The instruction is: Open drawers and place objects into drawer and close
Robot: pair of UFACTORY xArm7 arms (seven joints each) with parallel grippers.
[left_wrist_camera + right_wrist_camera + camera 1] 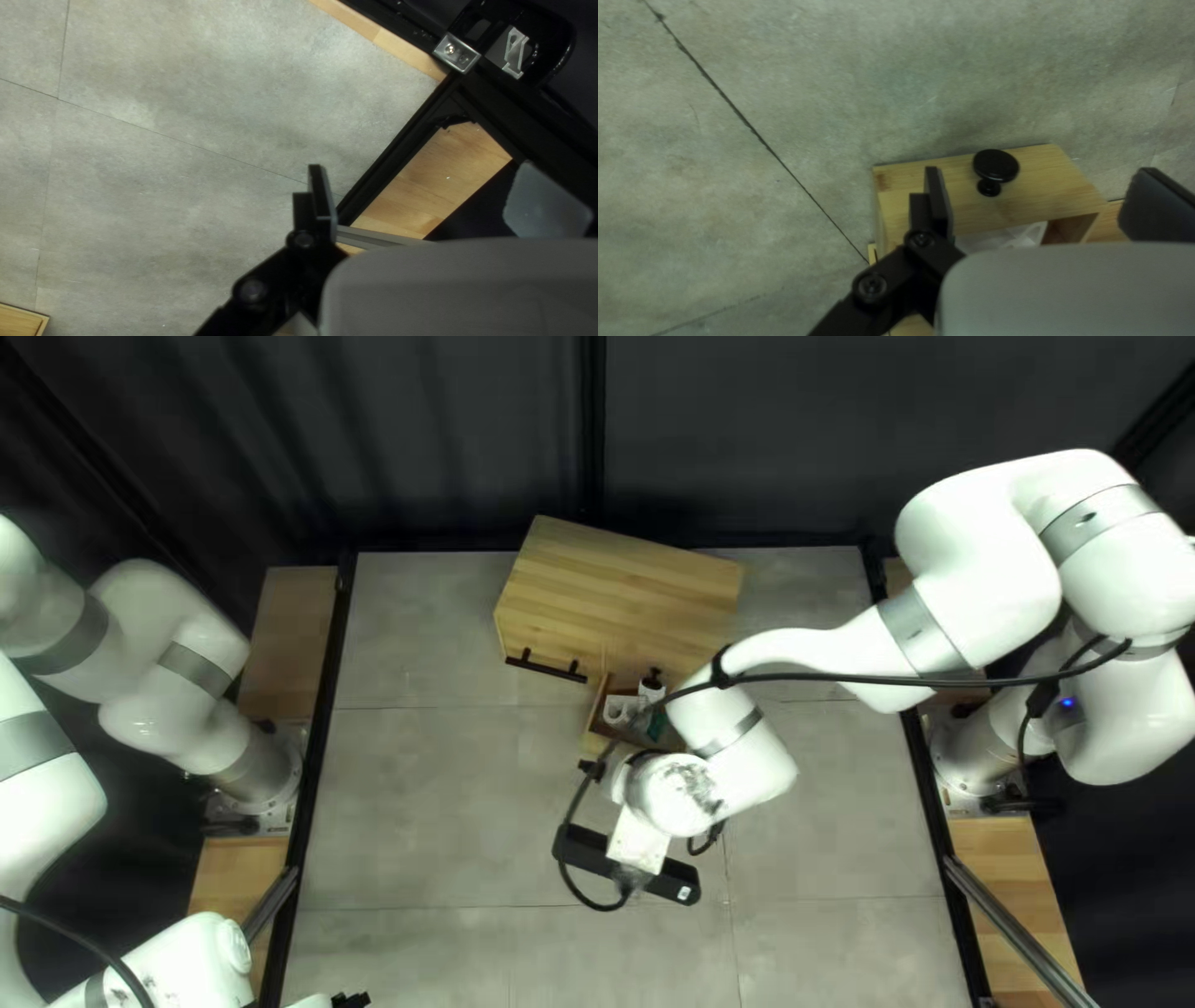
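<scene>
Toward the far edge of the surface (436, 821), in the middle of the top left view, a light wooden cabinet (629, 579) sits at a slant, a black bar handle (545, 666) on its near side. Beside that handle a wooden drawer (596, 744) is drawn out toward the near edge. In it lie white things (623, 708) too small to name, a bottle (651, 688) with a black top, and something green (656, 724), partly hidden by the arm.

From the right, my right arm (828, 653) reaches across, and its right hand (626, 774) is just short of the drawer's near end, the tips out of sight beneath the wrist. The right wrist view shows that hand (1047, 202) with its fingers (937, 199) wide apart and nothing clamped. Ahead of the gap is the drawer front with its round black knob (996, 165), touched by neither finger; some of the white contents show behind the front.

Down at the near left corner of the surface is my left hand (344, 1001), well apart from the cabinet. Its own wrist view has the hand (435, 196) spread, fingers (321, 193) apart and gripping nothing, near the black rail (398, 146) and wooden strip (439, 171) along the surface's side.
</scene>
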